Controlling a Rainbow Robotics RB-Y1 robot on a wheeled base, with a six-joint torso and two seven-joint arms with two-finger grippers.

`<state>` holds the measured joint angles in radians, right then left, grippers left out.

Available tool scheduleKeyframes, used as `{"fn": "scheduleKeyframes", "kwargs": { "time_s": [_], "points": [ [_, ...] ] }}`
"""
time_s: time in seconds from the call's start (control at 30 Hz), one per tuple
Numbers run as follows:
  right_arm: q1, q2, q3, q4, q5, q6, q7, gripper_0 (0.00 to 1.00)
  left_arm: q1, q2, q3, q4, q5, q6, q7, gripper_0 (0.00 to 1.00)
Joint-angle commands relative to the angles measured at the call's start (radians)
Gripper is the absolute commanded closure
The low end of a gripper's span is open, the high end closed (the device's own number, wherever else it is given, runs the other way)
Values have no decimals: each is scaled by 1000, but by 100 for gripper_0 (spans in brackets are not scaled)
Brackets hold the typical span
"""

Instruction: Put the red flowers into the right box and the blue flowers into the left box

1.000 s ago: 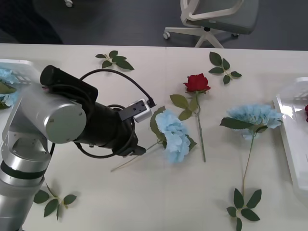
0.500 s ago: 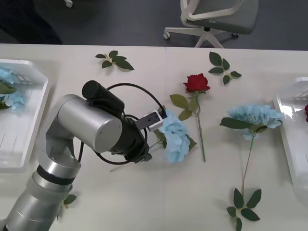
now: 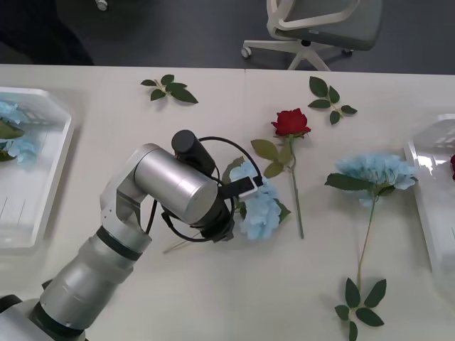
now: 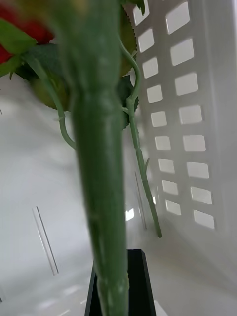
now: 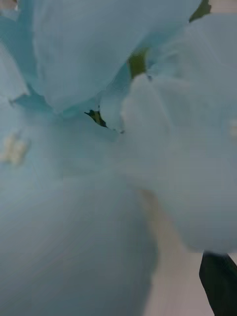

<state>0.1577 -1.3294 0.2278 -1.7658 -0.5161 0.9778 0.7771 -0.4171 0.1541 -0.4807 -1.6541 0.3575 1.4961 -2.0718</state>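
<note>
A blue flower [image 3: 259,200] lies mid-table, its pale petals [image 5: 98,148] pressed right up against my left wrist camera; my left gripper [image 3: 245,195] is down at that bloom, and its fingers stand wide open. Beside it lies a red rose [image 3: 291,122], and further right a second blue flower [image 3: 377,170]. The left box [image 3: 43,185] already holds blue blooms [image 3: 13,131]. My right gripper [image 4: 118,291] is inside the right box [image 4: 192,123], pinching a rose stem [image 4: 101,187]. Loose leaf sprigs [image 3: 170,89] dot the table [image 3: 213,291].
</note>
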Motion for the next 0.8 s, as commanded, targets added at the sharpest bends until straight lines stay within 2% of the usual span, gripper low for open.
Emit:
{"fn": "scheduleKeyframes", "kwargs": {
  "time_s": [0.03,0.07,0.1,0.13,0.2,0.27,0.33,0.4,0.43,0.47,0.5,0.63,0.73,0.77,0.8],
  "points": [
    [-10,-8,-13,3,-5,12,-7,99,-34,-36,7,42,-12,-42,42,0],
    [-10,-8,-13,3,-5,13,-7,86,-37,-42,7,53,-14,-48,42,0],
    [-10,-10,-12,3,-5,13,-7,79,-38,-44,7,60,-15,-53,41,0],
    [-10,-10,-10,3,-5,13,-7,67,-43,-48,7,73,-17,-57,41,0],
    [-10,-13,-4,2,4,13,-7,52,-43,-53,7,76,-20,-59,41,0],
    [-10,-14,10,-4,28,12,-13,22,-43,-53,5,76,-22,-57,41,0],
    [-9,-14,16,-11,44,10,-15,17,-43,-53,4,76,-23,-59,41,0],
    [-9,-16,27,-21,68,7,-15,17,-43,-53,4,80,-25,-59,41,0],
    [-9,-17,30,-29,76,6,-18,17,-43,-53,4,80,-26,-57,41,6],
    [-9,-17,31,-40,76,2,-21,17,-43,-53,4,80,-28,-59,41,18],
    [-9,-17,30,-50,74,1,-24,16,-43,-53,5,80,-31,-57,41,25],
    [-10,-37,13,-144,42,21,-39,17,-43,-53,5,91,-43,-57,41,46],
    [-10,-39,-56,-247,-42,119,-42,17,-42,-53,4,100,-52,-59,41,72],
    [-10,-37,-87,-297,-73,168,-41,16,-43,-53,4,105,-57,-59,41,87],
    [-12,-37,-104,-327,-90,194,-39,17,-43,-53,4,106,-58,-60,41,93]
  ]
}}
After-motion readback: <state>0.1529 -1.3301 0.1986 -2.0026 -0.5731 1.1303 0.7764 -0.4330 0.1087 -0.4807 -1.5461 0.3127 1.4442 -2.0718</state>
